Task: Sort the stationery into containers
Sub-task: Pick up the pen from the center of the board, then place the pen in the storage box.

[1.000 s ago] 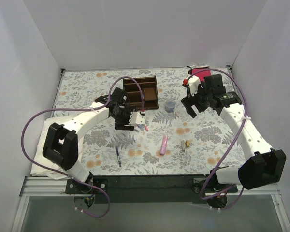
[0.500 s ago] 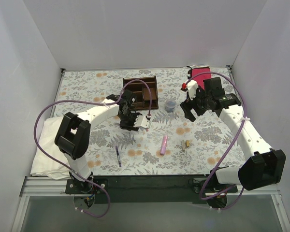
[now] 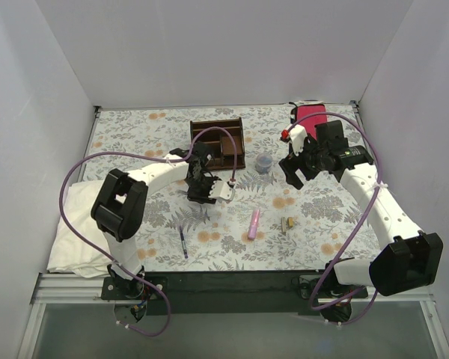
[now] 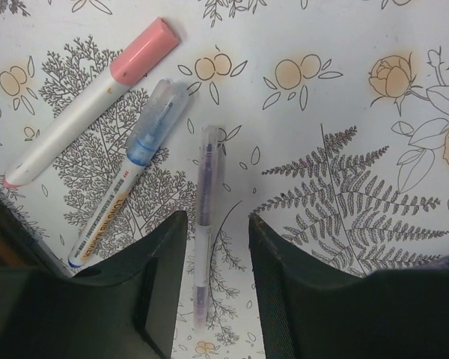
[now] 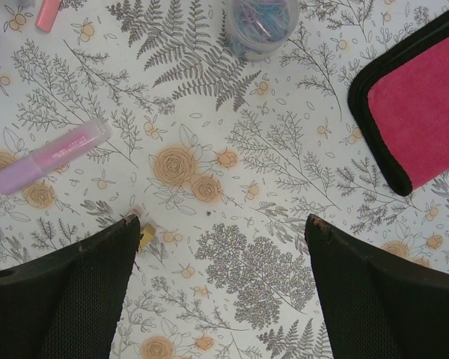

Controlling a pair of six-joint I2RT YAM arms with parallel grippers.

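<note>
My left gripper (image 4: 217,221) is open, low over the table, its fingers either side of a thin clear-purple pen (image 4: 203,224) without gripping it. A blue-capped pen (image 4: 127,183) and a pink-capped white pen (image 4: 90,105) lie just left of it. In the top view this gripper (image 3: 208,190) sits in front of the dark brown organiser (image 3: 218,142). My right gripper (image 3: 293,170) is open and empty above the table, beside the bluish cup (image 3: 263,162). The right wrist view shows the cup (image 5: 260,22), fat pink marker (image 5: 49,155) and yellowish block (image 5: 146,235), which sits at the left finger's tip.
A black pen (image 3: 183,243) lies near the front left. The pink marker (image 3: 254,223) and the block (image 3: 289,223) lie front centre. A red cloth (image 3: 311,116) lies at the back right, and a white cloth (image 3: 67,232) at the left edge.
My left gripper has lowered over the pens in front of the organiser. The right gripper has barely moved.
</note>
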